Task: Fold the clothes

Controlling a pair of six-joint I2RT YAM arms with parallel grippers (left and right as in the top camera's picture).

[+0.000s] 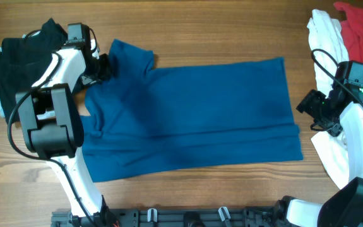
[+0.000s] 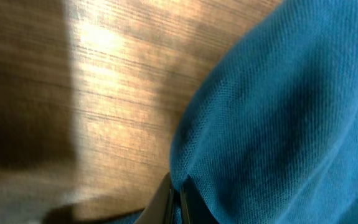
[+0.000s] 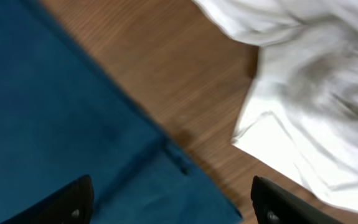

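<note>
Blue shirt [image 1: 187, 116]: 1 pc, soft fine-knit cloth, spread roughly flat across the mid surface [image 1: 219, 31], which is wood-grain. Short sleeve sticks up at top left, hem edge to the right, and a long shallow crease runs lengthwise nr the lower edge.

Left gripper [image 1: 103, 68] sits at that sleeve. In the wrist view its fingers [image 2: 164, 206] are pressed together w/ the shirt's rolled edge pinched btwn them. Right gripper [image 3: 172, 208] hovers by the shirt's hem edge, dark fingers wide apart, nothing btwn them.

Other clothes, all limp & crumpled:
- 1 black garment [image 1: 17, 53], heaped at far left beside the left arm.
- 1 white garment [image 1: 325, 34], bunched top right, touching 1 red garment [image 1: 360, 28] at the corner.
- A 2nd white cloth [image 1: 327, 151], partly under the right arm, just beside the shirt w/ a strip of wood showing btwn.
</note>
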